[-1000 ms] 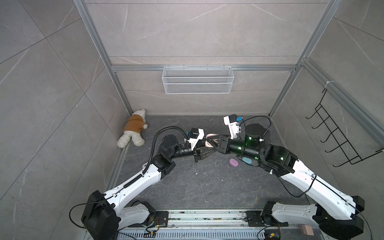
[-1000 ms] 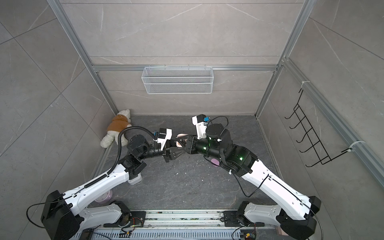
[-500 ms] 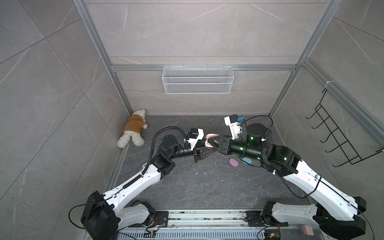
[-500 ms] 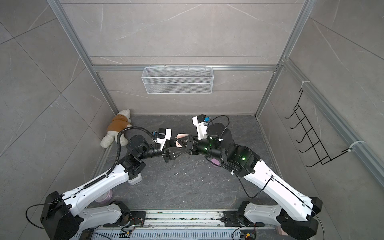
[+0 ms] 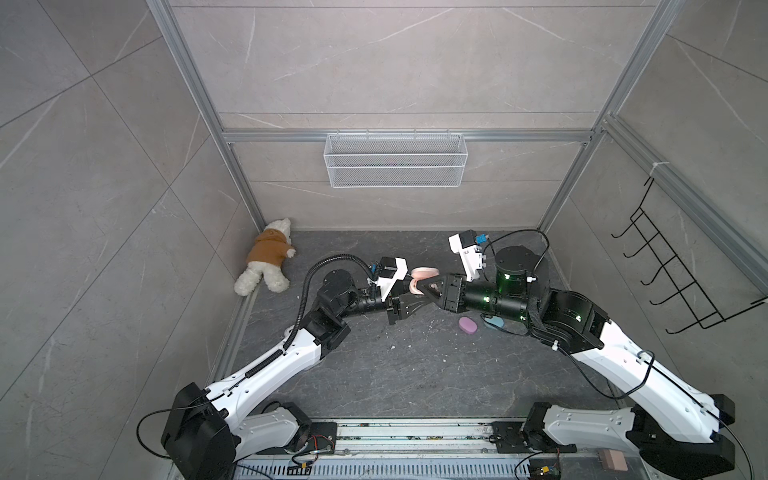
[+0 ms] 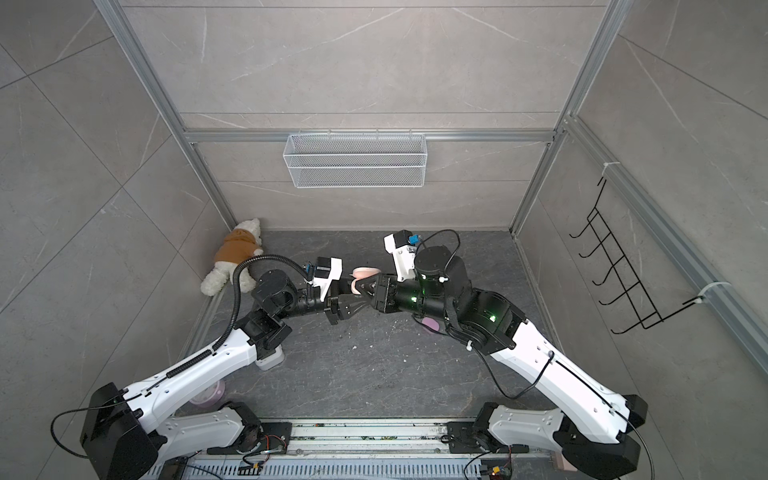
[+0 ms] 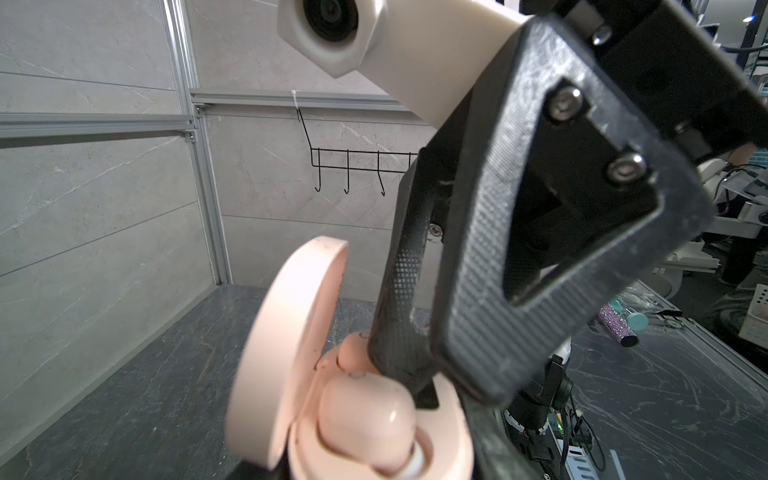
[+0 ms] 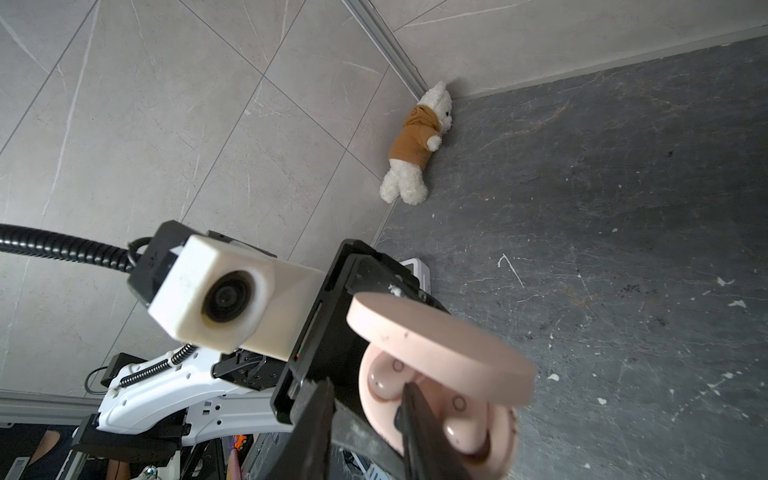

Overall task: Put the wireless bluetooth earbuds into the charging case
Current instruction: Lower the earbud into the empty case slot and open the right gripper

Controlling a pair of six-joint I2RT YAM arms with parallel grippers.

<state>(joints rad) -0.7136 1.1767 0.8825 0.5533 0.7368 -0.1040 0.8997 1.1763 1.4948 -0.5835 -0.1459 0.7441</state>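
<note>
Grey tiled booth (image 5: 374,62): left gripper (image 5: 409,293) is clamping peach round plastic charging case (image 8: 436,345) midair, lid up; right gripper (image 5: 424,286), jaws narrowly parted on nothing, is poking straight into its mouth where both peach bean-shaped earbuds (image 8: 461,434) are sitting.

Below-left of the white wire-mesh basket (image 5: 395,166), a brown-hoodied white plush bear (image 5: 267,258) lies on the dark stone surface (image 5: 415,374); right of the basket hangs a black wire hook rack (image 5: 681,271).
</note>
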